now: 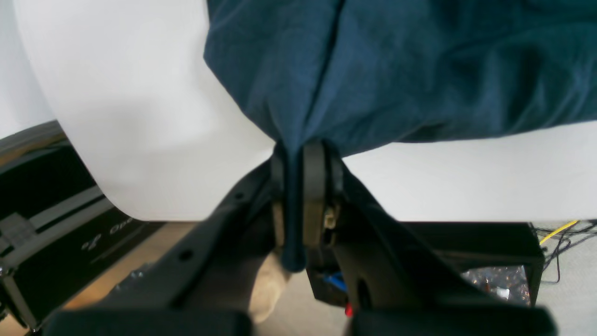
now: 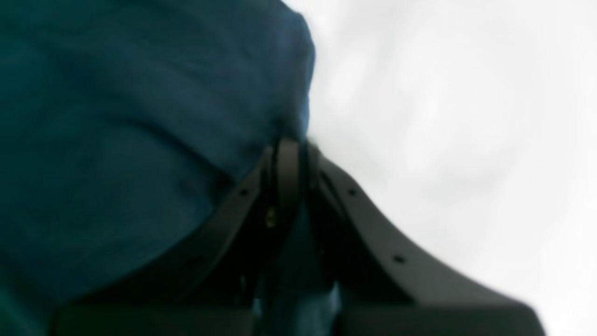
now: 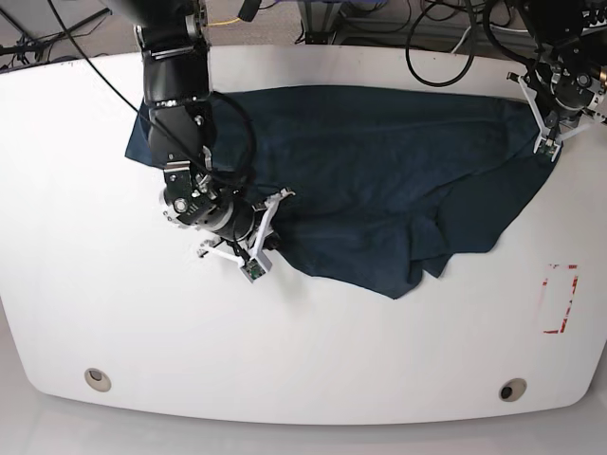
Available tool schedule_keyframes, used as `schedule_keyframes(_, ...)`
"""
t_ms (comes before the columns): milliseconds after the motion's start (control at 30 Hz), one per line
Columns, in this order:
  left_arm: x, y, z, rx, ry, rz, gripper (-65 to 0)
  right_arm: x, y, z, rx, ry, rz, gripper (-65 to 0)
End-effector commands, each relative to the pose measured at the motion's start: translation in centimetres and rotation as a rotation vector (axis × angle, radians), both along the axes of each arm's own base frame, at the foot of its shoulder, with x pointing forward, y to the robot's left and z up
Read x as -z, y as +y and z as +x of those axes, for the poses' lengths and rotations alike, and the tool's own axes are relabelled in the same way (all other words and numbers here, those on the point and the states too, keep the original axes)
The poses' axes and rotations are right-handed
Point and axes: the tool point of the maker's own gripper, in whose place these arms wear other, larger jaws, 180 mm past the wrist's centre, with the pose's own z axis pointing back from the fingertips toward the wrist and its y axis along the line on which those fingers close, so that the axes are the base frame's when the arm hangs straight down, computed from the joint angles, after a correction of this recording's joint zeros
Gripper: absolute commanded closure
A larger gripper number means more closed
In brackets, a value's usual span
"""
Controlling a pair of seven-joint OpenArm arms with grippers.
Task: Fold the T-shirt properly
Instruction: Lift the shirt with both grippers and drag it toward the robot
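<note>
T-shirt [image 3: 379,180] lies rumpled and unfolded on the surface [image 3: 303,351], both sets of jaws shut on its edges.

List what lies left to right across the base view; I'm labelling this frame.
Right hand shut on the T-shirt's left edge → T-shirt → left hand shut on its right edge → red mark on the table.

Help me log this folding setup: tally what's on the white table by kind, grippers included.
Dark teal-navy cotton T-shirt: 1
Grippers shut on its fabric: 2, left gripper and right gripper
Red rectangular outline marked on the white table: 1
Total: 4
</note>
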Motion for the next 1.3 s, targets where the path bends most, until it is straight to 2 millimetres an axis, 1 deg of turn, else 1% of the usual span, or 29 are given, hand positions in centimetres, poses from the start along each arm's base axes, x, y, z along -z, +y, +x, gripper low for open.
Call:
schedule_keyframes(0, -1.0, 0.5, 0.5, 0.004, -0.027, 0.026, 0.0, -2.7, -1.1, 0.8, 0.030, -0.077, 0.009, 0.0)
schedule_keyframes(33, -1.1, 0.4, 0.6, 0.004, -0.031, 0.024, 0.0, -3.0, -1.7, 0.7, 0.045, -0.086, 0.005, 0.0)
schedule_keyframes(100, -1.7, 0.3, 1.6, 0.009, -0.063, 0.026, 0.0, -3.9, -2.9, 0.6, 0.075, -0.107, -0.001, 0.0)
schedule_keyframes(200, -3.6, 0.2, 3.7, 0.015, -0.136, 0.040, 0.0, -5.5, -5.2, 1.0, 0.126, -0.137, -0.028, 0.0)
schedule_keyframes(233, -3.9, 0.1, 4.1, 0.018, -0.149, 0.041, 0.0, -5.9, -5.7, 1.0, 0.134, -0.146, -0.040, 0.0)
schedule_keyframes(300, -4.9, -0.5, 6.0, 0.039, -0.194, 0.041, 0.0, -6.9, -7.4, 1.3, 0.154, -0.169, -0.077, 0.0)
schedule_keyframes(367, -5.7, -0.8, 7.4, 0.046, -0.219, 0.042, 0.0, -8.3, -8.4, 2.0, 0.167, -0.205, -0.095, 0.0)
schedule_keyframes(500, -8.3, -1.2, 10.8, 0.049, -0.283, 0.056, 0.0, -10.4, -10.8, 3.3, 0.177, -0.261, -0.155, 0.0)
schedule_keyframes(567, -9.5, -1.7, 12.2, 0.061, -0.314, 0.059, 0.0, -11.7, -11.5, 4.1, 0.182, -0.291, -0.172, 0.0)
schedule_keyframes(633, -11.1, -2.6, 14.1, 0.081, -0.342, 0.068, 0.0, -13.4, -12.3, 5.1, 0.189, -0.331, -0.190, 0.0)
schedule_keyframes(667, -11.7, -2.8, 14.6, 0.086, -0.349, 0.072, 0.0, -13.9, -12.5, 5.3, 0.191, -0.344, -0.195, 0.0)
schedule_keyframes(733, -13.5, -3.4, 16.2, 0.093, -0.379, 0.083, 0.0, -16.0, -13.4, 6.3, 0.200, -0.390, -0.215, 0.0)
schedule_keyframes(800, -15.1, -3.7, 17.3, 0.096, -0.401, 0.095, 0.0, -17.5, -13.7, 7.0, 0.202, -0.425, -0.226, 0.0)
schedule_keyframes(833, -16.4, -3.9, 18.1, 0.099, -0.431, 0.101, 0.0, -18.8, -14.0, 7.5, 0.199, -0.453, -0.236, 0.0)
schedule_keyframes(900, -18.5, -4.2, 19.3, 0.104, -0.488, 0.103, 0.0, -20.9, -14.2, 8.3, 0.185, -0.498, -0.257, 0.0)
schedule_keyframes(1033, -22.4, -4.7, 21.3, 0.107, -0.596, 0.097, 0.0, -25.4, -15.8, 9.5, 0.194, -0.555, -0.334, 0.0)
schedule_keyframes(1067, -23.8, -4.7, 21.8, 0.104, -0.632, 0.100, 0.0, -26.9, -16.1, 9.8, 0.195, -0.577, -0.354, 0.0)
schedule_keyframes(1133, -26.0, -4.7, 22.4, 0.101, -0.687, 0.105, 0.0, -29.0, -16.7, 10.1, 0.200, -0.610, -0.382, 0.0)
schedule_keyframes(1200, -28.9, -4.6, 23.1, 0.097, -0.759, 0.109, 0.0, -31.8, -17.6, 10.3, 0.217, -0.654, -0.412, 0.0)
schedule_keyframes(1233, -30.0, -4.6, 23.3, 0.096, -0.787, 0.111, 0.0, -32.7, -17.8, 10.4, 0.224, -0.667, -0.417, 0.0)
schedule_keyframes(1267, -31.7, -4.6, 23.5, 0.094, -0.827, 0.113, 0.0, -33.9, -18.2, 10.4, 0.233, -0.686, -0.429, 0.0)
